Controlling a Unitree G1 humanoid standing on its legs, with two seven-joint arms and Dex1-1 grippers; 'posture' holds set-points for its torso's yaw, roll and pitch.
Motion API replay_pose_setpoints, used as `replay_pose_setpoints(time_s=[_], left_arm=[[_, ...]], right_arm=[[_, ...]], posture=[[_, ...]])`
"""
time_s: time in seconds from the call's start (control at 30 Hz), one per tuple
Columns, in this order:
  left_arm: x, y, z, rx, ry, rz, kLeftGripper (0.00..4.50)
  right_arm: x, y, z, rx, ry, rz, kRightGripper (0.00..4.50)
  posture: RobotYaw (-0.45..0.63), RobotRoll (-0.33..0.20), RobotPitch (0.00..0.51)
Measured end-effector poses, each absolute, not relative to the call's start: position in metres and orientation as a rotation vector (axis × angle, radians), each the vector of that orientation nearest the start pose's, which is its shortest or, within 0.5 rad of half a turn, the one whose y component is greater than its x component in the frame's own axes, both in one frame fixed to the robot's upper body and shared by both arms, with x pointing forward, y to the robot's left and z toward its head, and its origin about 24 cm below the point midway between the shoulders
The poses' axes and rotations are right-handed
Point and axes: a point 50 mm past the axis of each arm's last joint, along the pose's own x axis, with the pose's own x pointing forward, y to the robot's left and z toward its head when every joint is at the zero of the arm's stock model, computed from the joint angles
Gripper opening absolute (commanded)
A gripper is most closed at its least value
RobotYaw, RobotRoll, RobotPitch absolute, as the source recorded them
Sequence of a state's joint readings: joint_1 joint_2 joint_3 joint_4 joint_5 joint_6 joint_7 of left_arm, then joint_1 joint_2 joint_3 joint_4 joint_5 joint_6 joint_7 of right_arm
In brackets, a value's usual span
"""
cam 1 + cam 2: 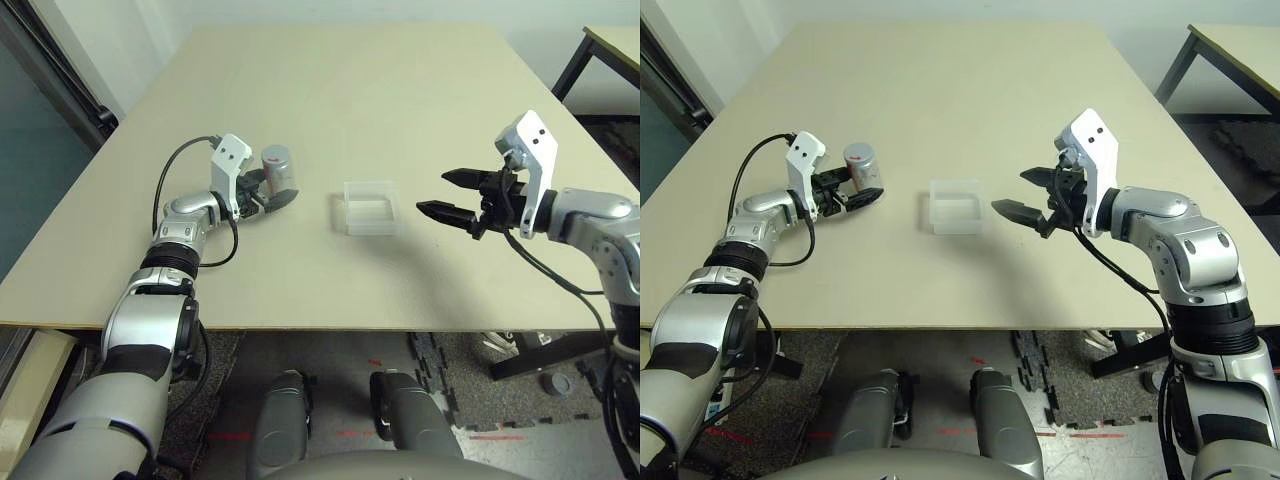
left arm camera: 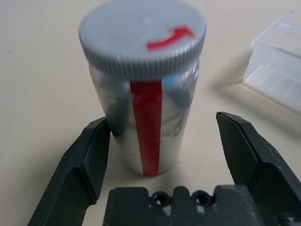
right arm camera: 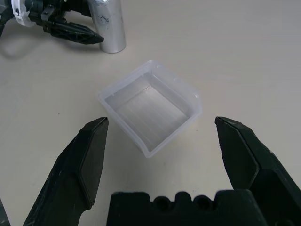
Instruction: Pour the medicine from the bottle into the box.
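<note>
Two forearms [image 1: 1206, 248] were seen, clad in smooth silver shells, rounded in form, with black ribbed collars [image 1: 1211, 328] and darker grey-black joint sections between them. At each wrist a white angular bracket [image 1: 1095, 150] was fitted, pierced by small dark holes, with black cables [image 1: 157, 190] looped outward from it and along the arm. Each gripper [image 1: 452, 198] was finished in matte black, with two tapered, faceted fingers and a notched block between them.
</note>
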State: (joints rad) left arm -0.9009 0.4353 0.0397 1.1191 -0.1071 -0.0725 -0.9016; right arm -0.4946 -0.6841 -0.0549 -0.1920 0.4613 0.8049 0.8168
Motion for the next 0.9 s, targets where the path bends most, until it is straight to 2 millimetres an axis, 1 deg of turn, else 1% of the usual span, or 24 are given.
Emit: replay_pose_setpoints(time_s=[0.13,0.3,0.63,0.8,0.9], left_arm=[[0.38,0.212,0.109,0.182,0.181,-0.69,4.45],[0.381,0.212,0.104,0.175,0.174,-0.634,4.45],[0.387,0.195,0.102,0.145,0.152,-0.594,4.45],[0.387,0.191,0.099,0.139,0.161,-0.591,4.45],[0.386,0.192,0.096,0.135,0.173,-0.584,3.51]], right_arm=[[0.293,-0.195,0.185,-0.19,0.215,0.852,4.5],[0.294,-0.192,0.186,-0.182,0.199,0.857,4.5],[0.296,-0.186,0.186,-0.162,0.18,0.858,4.5],[0.296,-0.185,0.186,-0.157,0.176,0.854,4.5],[0.297,-0.185,0.186,-0.154,0.175,0.851,4.5]], posture=[[-0.04,0.0,0.084],[-0.03,0.0,0.081],[-0.04,0.0,0.08],[-0.04,0.0,0.08],[-0.05,0.0,0.08]])
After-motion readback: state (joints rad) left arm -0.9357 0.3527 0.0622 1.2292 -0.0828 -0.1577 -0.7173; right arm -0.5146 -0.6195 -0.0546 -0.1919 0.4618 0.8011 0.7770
